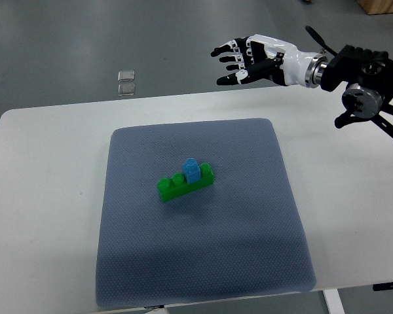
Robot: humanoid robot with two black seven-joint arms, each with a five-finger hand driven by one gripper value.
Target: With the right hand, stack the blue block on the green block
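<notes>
Blue block (192, 170) is sitting on top of the green block (185, 184), roughly mid-length w/ green studs showing on both sides of it. The pair lies at a slight diagonal near the middle of the grey-blue mat (203, 261), which is on the white table (354, 216). Right hand (245, 60) is well apart from the blocks, up past the table's far edge, arm coming in from the right. Fingers spread and relaxed, holding nothing. Two small clear squares (126, 82) on the floor beyond the table, upper left.
</notes>
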